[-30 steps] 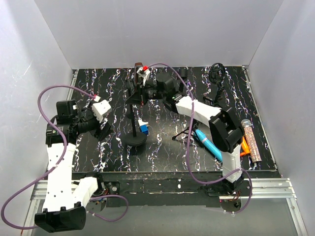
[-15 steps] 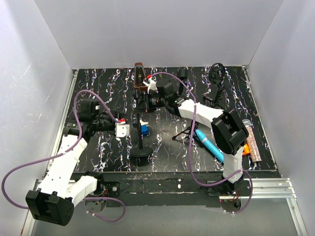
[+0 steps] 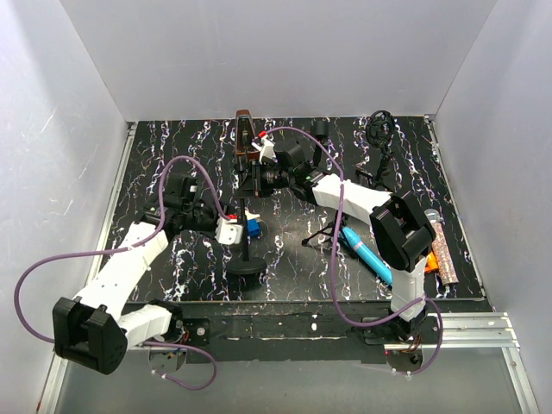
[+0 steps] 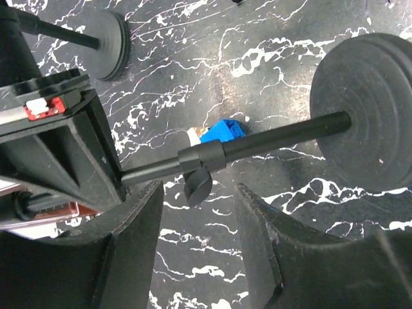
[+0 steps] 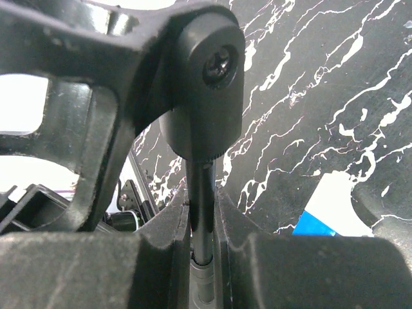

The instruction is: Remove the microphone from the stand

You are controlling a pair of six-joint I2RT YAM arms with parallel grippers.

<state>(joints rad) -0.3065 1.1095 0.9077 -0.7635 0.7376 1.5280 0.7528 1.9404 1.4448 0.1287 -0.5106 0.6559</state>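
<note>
The black stand has its round base (image 3: 245, 266) off the table, and its pole (image 4: 270, 136) rises to a clip. In that clip sits the brown microphone (image 3: 243, 129). My right gripper (image 3: 259, 177) is shut on the upper pole (image 5: 203, 206), just under the black clip joint (image 5: 203, 84). My left gripper (image 3: 231, 231) stands open low beside the pole. Its fingertips (image 4: 149, 196) reach just short of the pole's clamp knob (image 4: 198, 185), and nothing is between them.
A small blue and white block (image 3: 252, 225) lies by the stand's pole. A blue microphone (image 3: 366, 251), a glittery microphone (image 3: 438, 243) and an orange item (image 3: 429, 259) lie at the right. A second stand (image 3: 379, 131) is at the back right, and a tripod (image 3: 321, 233) near the middle.
My left arm has swung right, from the table's left side up to the stand's lower pole, and its jaws have narrowed. The right gripper has stayed on the upper pole.
</note>
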